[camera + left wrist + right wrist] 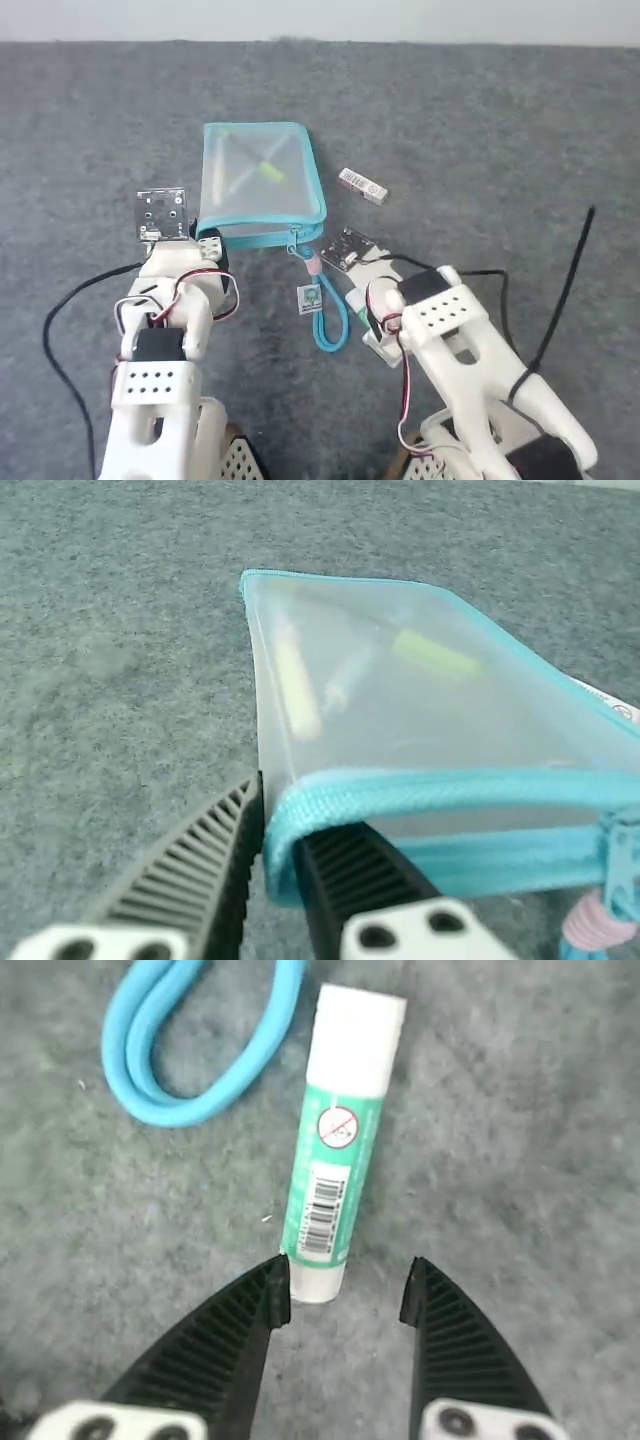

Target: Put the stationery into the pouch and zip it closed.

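A translucent pouch (262, 185) with teal edging lies at the table's middle; its zip edge, held up off the table, faces the arms. Inside it lie a yellow pen (295, 685) and a green marker (435, 652). My left gripper (278, 855) is shut on the pouch's near left corner (207, 243). A green-and-white glue stick (340, 1130) lies on the grey mat, and my right gripper (346, 1282) is open, its fingers straddling the stick's near end. The right gripper (356, 296) sits just right of the strap. A small white eraser (362, 186) lies to the right of the pouch.
A teal strap loop (330, 320) with a small tag (310, 298) and a pink zip pull (312, 262) trails from the pouch's near right corner, close to the glue stick. The strap (190, 1050) curls beside the stick. Grey mat (480, 130) stretches all around.
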